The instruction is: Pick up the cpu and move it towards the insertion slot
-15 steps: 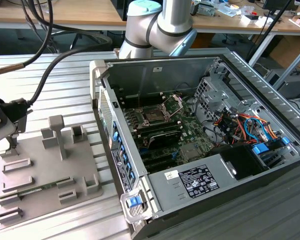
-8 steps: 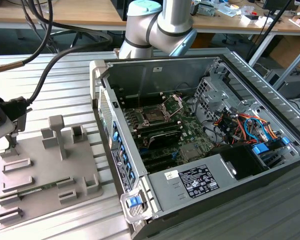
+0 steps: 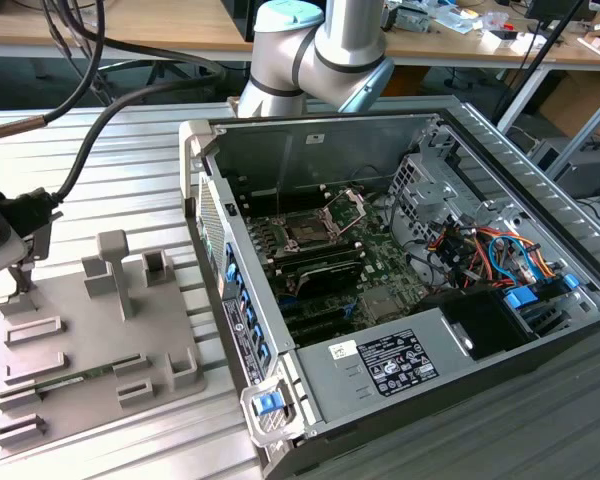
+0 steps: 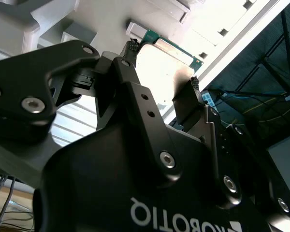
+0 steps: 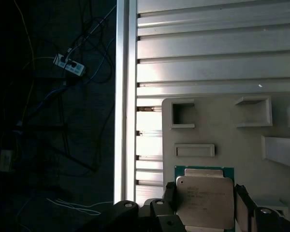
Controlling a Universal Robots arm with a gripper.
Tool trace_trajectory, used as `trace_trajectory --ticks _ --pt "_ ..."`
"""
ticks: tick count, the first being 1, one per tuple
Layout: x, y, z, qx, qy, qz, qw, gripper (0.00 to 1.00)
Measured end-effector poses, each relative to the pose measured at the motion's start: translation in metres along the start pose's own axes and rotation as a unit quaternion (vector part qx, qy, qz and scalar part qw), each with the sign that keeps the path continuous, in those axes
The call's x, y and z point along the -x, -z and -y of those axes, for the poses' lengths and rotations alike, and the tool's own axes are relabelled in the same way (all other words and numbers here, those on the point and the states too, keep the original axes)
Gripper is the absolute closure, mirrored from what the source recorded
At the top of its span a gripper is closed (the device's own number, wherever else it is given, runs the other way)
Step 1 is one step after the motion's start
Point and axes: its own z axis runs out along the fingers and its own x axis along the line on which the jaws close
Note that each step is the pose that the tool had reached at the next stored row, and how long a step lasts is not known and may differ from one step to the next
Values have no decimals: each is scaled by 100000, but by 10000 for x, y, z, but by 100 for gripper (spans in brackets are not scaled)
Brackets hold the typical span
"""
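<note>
The cpu (image 5: pixel 204 199) is held in the air above the grey holder (image 5: pixel 222 125), between the two fingers (image 5: pixel 244 203) of the gripper (image 5: pixel 205 205), which stand spread at its opposite edges. In the exterior view the gripper (image 3: pixel 15 265) hangs over the holder (image 3: pixel 90 350) at that view's left, well apart from the slot (image 3: pixel 308 233) inside the open case (image 3: pixel 400 350).

Ribbed aluminium table (image 3: pixel 130 160), cluttered wooden bench (image 3: pixel 130 25) behind; dark floor (image 5: pixel 48 121)
</note>
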Motion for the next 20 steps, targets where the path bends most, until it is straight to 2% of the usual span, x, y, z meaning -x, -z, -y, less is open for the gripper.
trace_trajectory --ticks 20 --pt "0 129 -7 72 -1 4 100000 45"
